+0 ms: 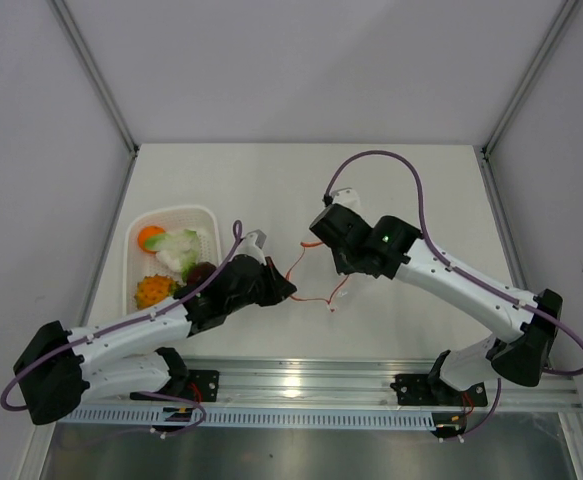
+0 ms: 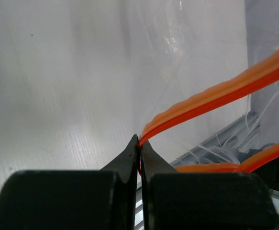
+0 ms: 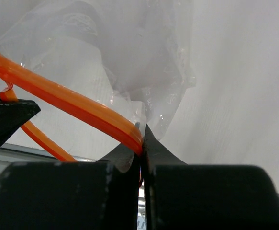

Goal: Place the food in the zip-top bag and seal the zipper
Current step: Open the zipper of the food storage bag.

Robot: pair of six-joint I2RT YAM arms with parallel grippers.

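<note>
1. Looking down from the top external view, the left gripper [image 1: 289,292] and the right gripper [image 1: 314,238] face each other over the white table [image 1: 421,190], tips near but apart
2. Between those tips the zipper [image 1: 316,299] shows as a thin red-orange line sagging from one gripper to the other; the film of the zip-top bag is too faint in this view to trace
3. Behind the left gripper, beside its wrist, the food [image 1: 176,262] lies in a white mesh basket [image 1: 176,209]: a round orange fruit [image 1: 151,237], a pale leafy vegetable [image 1: 183,247], a spiky orange fruit [image 1: 153,290] and a dark red-purple piece [image 1: 202,271] just beside the arm
4. From the left wrist, the left gripper [image 2: 139,143] is clenched on one end of the zipper [image 2: 216,93], which climbs from the tips up to the right; a second run of strip lies lower right, and the zip-top bag [image 2: 187,48] spreads clear ahead of the tips
5. From the right wrist, the right gripper [image 3: 141,139] is pinched tight on the zipper [image 3: 67,100], which runs from the tips up to the left; the zip-top bag [image 3: 144,57] hangs crumpled straight ahead of the tips
</note>
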